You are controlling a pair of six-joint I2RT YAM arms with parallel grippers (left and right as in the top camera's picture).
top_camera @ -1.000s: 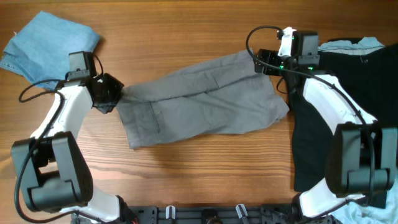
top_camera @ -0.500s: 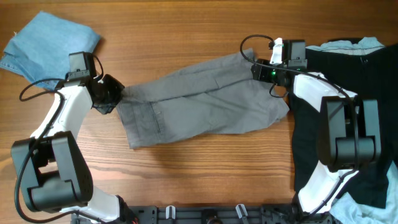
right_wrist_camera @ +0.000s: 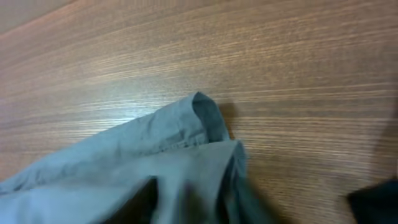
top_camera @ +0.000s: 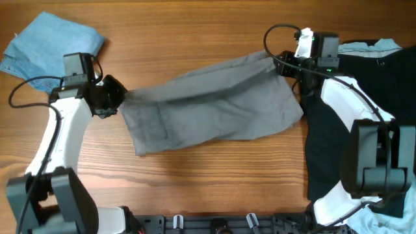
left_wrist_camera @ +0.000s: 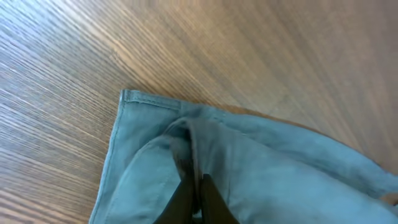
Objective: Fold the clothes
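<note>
The grey shorts (top_camera: pixel 208 104) lie stretched across the middle of the table. My left gripper (top_camera: pixel 119 97) is shut on their left edge; in the left wrist view the fingers (left_wrist_camera: pixel 198 194) pinch a fold of the grey cloth (left_wrist_camera: pixel 261 168). My right gripper (top_camera: pixel 281 63) is part-open at the shorts' upper right corner; in the right wrist view the cloth (right_wrist_camera: pixel 155 162) is bunched and blurred at the fingers (right_wrist_camera: pixel 186 199). The light-blue denim garment (top_camera: pixel 49 45) lies at the far left. The black garment (top_camera: pixel 364 104) lies at the right under my right arm.
The bare wooden tabletop (top_camera: pixel 195 26) shows beyond and in front of the shorts. A pale cloth edge (top_camera: pixel 387 44) peeks out at the top right of the black garment.
Both grippers have barely moved across the table. The shorts are stretched tauter, with the top edge straighter. The left arm has risen a little.
</note>
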